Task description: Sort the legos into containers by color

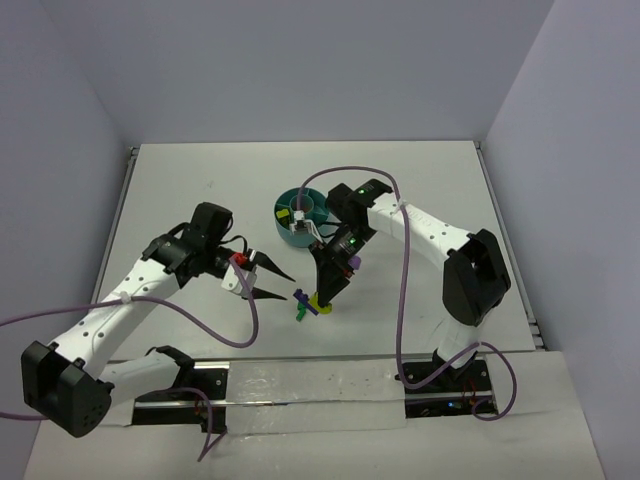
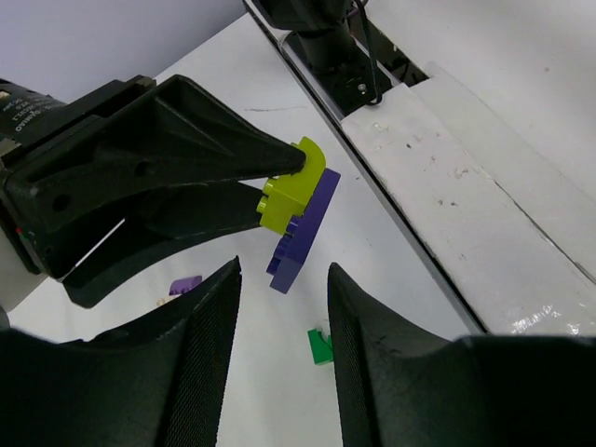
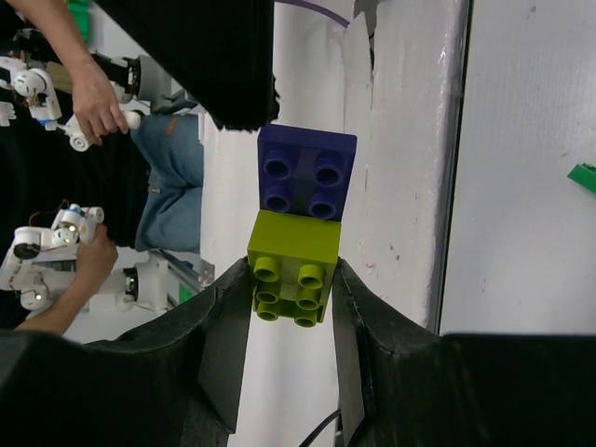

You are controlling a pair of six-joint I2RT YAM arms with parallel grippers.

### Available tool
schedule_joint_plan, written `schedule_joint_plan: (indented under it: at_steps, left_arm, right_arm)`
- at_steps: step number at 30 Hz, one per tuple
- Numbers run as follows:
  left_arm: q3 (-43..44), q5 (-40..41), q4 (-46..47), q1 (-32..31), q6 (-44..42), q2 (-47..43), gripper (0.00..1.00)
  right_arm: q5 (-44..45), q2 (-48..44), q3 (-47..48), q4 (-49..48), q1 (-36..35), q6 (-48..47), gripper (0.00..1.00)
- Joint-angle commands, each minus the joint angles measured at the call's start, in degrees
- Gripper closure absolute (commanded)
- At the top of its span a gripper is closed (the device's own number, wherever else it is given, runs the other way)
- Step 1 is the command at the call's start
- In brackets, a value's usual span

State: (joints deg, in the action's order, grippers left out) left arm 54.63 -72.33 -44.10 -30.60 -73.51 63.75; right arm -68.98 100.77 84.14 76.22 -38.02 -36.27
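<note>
Right claw [image 1: 320, 298]: pointing mostly sideways, tilted slightly down, narrowed and clamped on a lime brick [image 3: 293, 265], one finger on each side of it.
Purple brick [image 3: 305, 182]: joined to the lime brick and sticking out past the fingertips; not touched by the fingers. It is clear of the table.
Held pair, place: on the near side of the bowl [image 1: 305, 193], well outside it, between the two arms.
Left claw [image 1: 290, 287]: wide and holding nothing, its tips aimed right at the held pair, just beside it.
Green brick [image 2: 320, 346]: loose on the table, just left and near of the held pair.
Small purple brick [image 2: 184, 284]: loose on the table, close to the green one.
Bowl: teal, round, divided inside, far of both claws; a few small pieces inside.
</note>
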Motion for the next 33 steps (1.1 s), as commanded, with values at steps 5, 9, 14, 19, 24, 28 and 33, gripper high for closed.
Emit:
schedule_joint_plan:
  at_steps: [5, 9, 14, 19, 24, 28, 33]
  left_arm:
    - [0.7, 0.6, 3.4, -3.1, 0.6, 0.7, 0.53]
    - [0.5, 1.2, 2.5, -4.2, -1.3, 1.0, 0.51]
    - [0.3, 1.9, 1.9, -5.6, -2.6, 1.5, 0.53]
    - [0.4, 2.8, 1.6, -7.1, -4.0, 2.0, 0.67]
    - [0.4, 4.0, 1.0, -8.2, -5.2, 2.4, 0.79]
    - [0.1, 4.4, 0.8, -8.9, -5.2, 2.6, 0.88]
    - [0.1, 5.1, -0.9, -9.5, -6.9, 3.0, 1.0]
  right_arm:
    - [-2.7, 0.5, 2.7, 6.3, -0.4, -2.4, 1.0]
    - [-2.6, 0.2, 2.6, 6.3, -0.6, -2.5, 1.0]
    - [-2.3, 0.0, 2.7, 6.3, -0.9, -2.3, 1.0]
    - [-2.2, -0.1, 2.7, 6.3, -1.2, -1.9, 1.0]
    - [-1.7, -0.2, 2.8, 6.3, -1.5, -1.5, 1.0]
    - [-1.6, -0.3, 3.1, 6.3, -1.7, -1.5, 1.0]
    - [-0.5, -0.7, 2.9, 6.3, -1.9, -1.6, 1.0]
